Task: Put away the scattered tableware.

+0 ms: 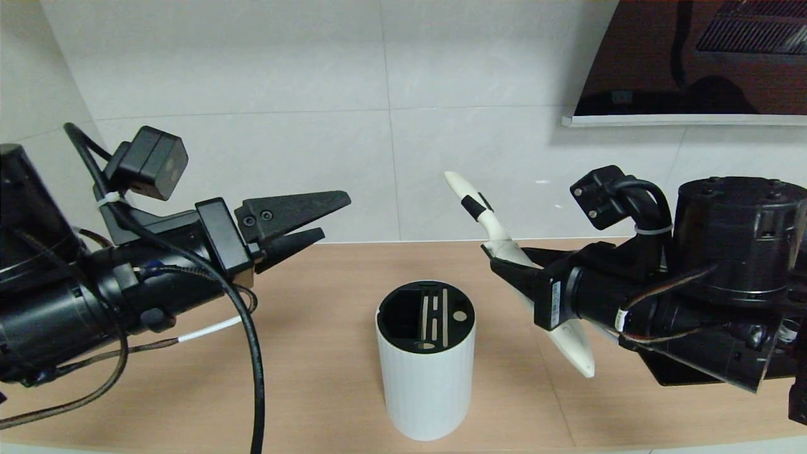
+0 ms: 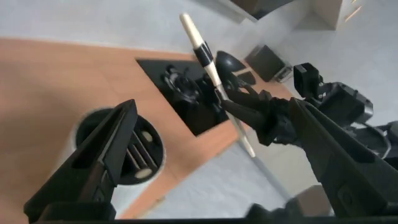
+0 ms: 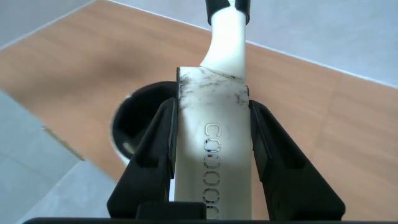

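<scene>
White utensil (image 1: 495, 233) clamped in right gripper (image 1: 504, 263), near holder (image 1: 426, 378).

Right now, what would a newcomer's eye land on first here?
The long white utensil clamped in the right hand, tilted above the wooden counter. Below, between the arms, stands a white holder with a black slotted top; the left hand hangs open and empty.

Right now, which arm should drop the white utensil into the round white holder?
The right arm, probably. Its right gripper is shut on the white utensil, held tilted above the table near the holder. The left gripper is open and empty.
</scene>
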